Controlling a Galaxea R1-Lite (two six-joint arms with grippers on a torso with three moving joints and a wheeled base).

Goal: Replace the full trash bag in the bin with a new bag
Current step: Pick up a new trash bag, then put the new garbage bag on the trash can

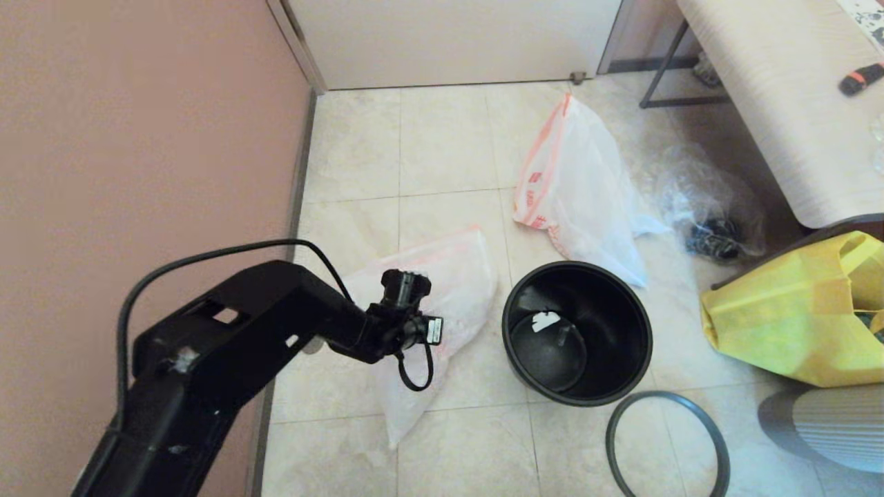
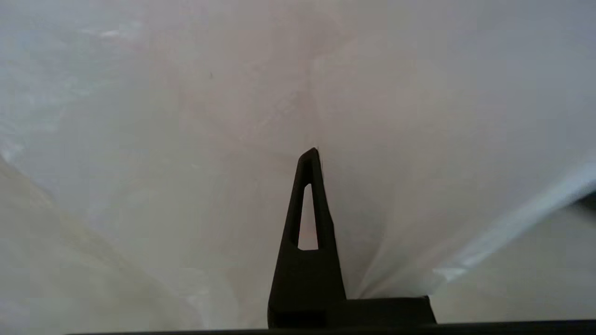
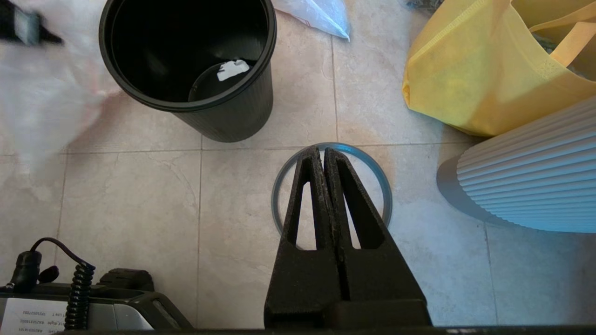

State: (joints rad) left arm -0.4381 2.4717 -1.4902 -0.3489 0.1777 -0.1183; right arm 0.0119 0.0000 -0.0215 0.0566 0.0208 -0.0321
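Observation:
The new bag (image 1: 456, 276), thin and limp with a pink edge band, lies on the floor tiles left of the bin (image 1: 621, 324), a black bucket standing upright with only a white scrap at its bottom. My left arm reaches over that bag. In the left wrist view my left gripper (image 2: 315, 151) is shut on the new bag (image 2: 419, 139), whose film folds toward the grip and hides one finger. The full trash bag (image 1: 580, 186), bulky with a red-orange band, sits behind the bin. My right gripper (image 3: 323, 150) hangs shut and empty above the grey rim ring (image 3: 275, 200), near the bin (image 3: 233, 116).
The rim ring (image 1: 718, 449) lies flat on the floor in front of the bin. A yellow tote (image 1: 780, 324) and a white ribbed object (image 1: 829, 421) stand to the right. A clear bag with dark items (image 1: 711, 221) lies under the table (image 1: 773, 90). A pink wall (image 1: 138, 138) runs along the left.

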